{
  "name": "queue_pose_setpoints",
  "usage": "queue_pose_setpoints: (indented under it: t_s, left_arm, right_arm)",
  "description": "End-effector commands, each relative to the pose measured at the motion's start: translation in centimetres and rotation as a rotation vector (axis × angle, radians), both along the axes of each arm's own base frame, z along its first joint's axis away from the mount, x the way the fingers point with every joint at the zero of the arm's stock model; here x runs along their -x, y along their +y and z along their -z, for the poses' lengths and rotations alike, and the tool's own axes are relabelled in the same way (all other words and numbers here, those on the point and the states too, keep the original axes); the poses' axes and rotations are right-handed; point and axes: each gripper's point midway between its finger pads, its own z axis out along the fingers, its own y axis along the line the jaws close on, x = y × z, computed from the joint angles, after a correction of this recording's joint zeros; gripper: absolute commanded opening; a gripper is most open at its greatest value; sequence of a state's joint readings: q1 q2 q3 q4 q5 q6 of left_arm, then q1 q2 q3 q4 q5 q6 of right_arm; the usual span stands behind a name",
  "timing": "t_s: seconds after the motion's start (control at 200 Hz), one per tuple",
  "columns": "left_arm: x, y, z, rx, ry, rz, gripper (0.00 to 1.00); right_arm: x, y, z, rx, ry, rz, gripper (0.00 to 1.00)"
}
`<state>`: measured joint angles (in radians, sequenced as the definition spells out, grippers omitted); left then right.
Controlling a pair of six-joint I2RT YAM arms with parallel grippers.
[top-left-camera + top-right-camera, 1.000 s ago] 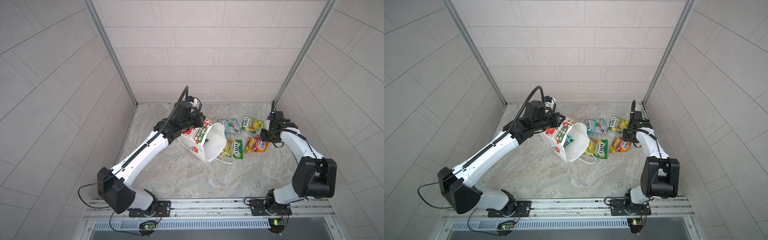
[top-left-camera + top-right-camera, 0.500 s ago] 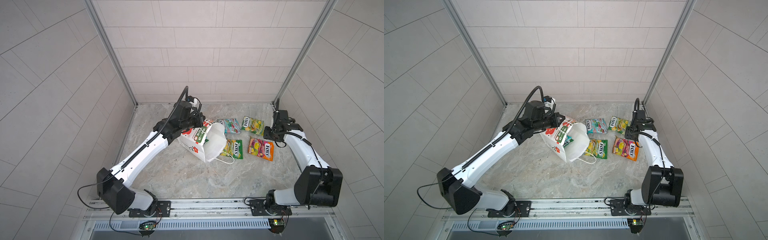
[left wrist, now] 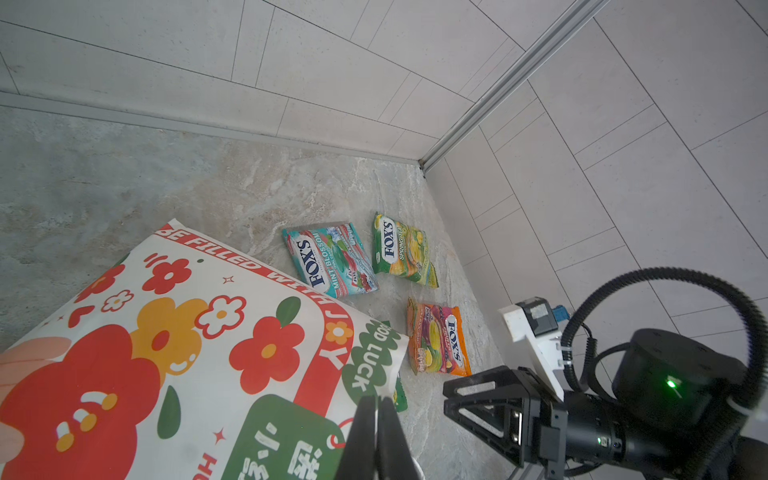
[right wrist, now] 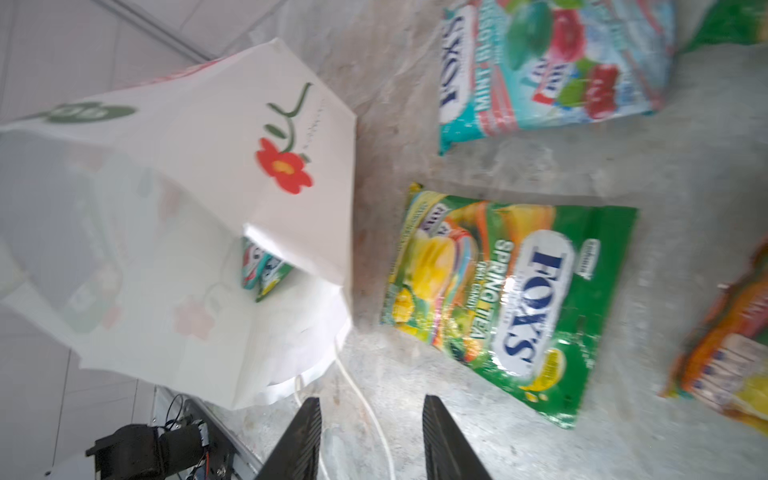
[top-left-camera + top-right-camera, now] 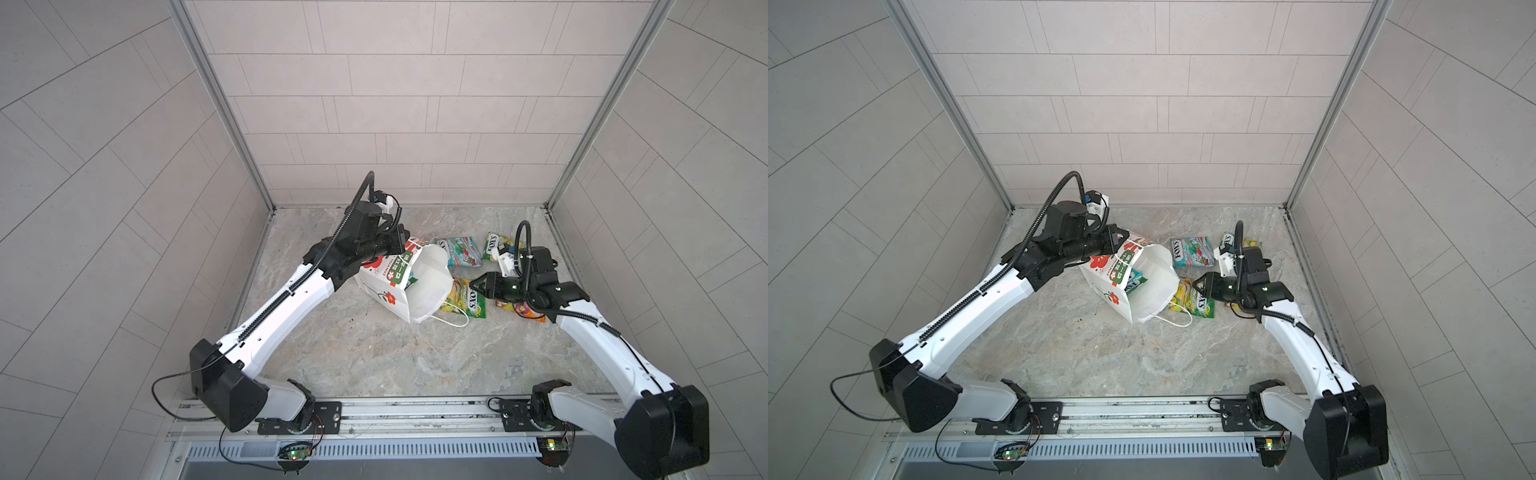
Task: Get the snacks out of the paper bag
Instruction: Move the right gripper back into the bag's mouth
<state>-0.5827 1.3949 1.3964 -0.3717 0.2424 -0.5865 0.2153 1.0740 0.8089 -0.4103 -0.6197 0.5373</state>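
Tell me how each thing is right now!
paper bag: tipped, mouth open.
left end effector: shut on paper bag.
right end effector: open, empty.
teal packet: out, lying flat.
far green packet: out, flat.
near green packet: out, flat.
orange packet: out, flat.
bagged packet: inside bag.

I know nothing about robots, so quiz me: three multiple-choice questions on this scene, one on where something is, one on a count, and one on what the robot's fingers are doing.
1. Where is the orange packet?
A. Inside the paper bag.
B. On the floor outside it.
C. Between the right fingers.

2. How many packets lie on the floor outside the bag?
A. Two.
B. Seven.
C. Four.

3. The left fingers are:
A. shut on the bag's rim.
B. wide open.
C. holding a packet.

Answers: 1 B, it lies flat on the floor; 2 C, one Mint Blossom packet, two Spring Tea packets and the orange one; 3 A, they pinch the bag's edge in the left wrist view.
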Motion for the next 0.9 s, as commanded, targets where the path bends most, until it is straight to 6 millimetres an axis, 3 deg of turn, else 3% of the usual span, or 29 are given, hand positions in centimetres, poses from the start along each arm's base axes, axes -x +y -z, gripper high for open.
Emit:
queue_pose_setpoints:
  t_s: [0.0, 0.185, 0.465, 0.776, 0.896]
  left_arm:
    - [0.3, 0.4, -1.2, 0.019, -0.031, -0.001, 0.00]
    - [0.2, 0.4, -1.3, 0.025, -0.032, -0.003, 0.00]
    - [0.1, 0.2, -1.3, 0.031, -0.031, 0.002, 0.00]
    - [0.1, 0.1, -1.4, 0.033, -0.031, 0.005, 0.00]
    - [0.1, 0.1, -1.4, 0.033, -0.032, 0.005, 0.00]
  right_arm:
    - [0.0, 2.4, -1.6, -0.039, -0.107, -0.015, 0.41]
    - [0.8, 6.6, -1.6, -0.094, -0.138, -0.100, 0.41]
    - [0.3, 11.8, 1.0, -0.071, -0.049, -0.186, 0.40]
    - [-2.0, 15.8, 3.2, -0.070, 0.021, -0.151, 0.39]
    - [-3.3, 16.4, 3.9, -0.065, 0.045, -0.091, 0.39]
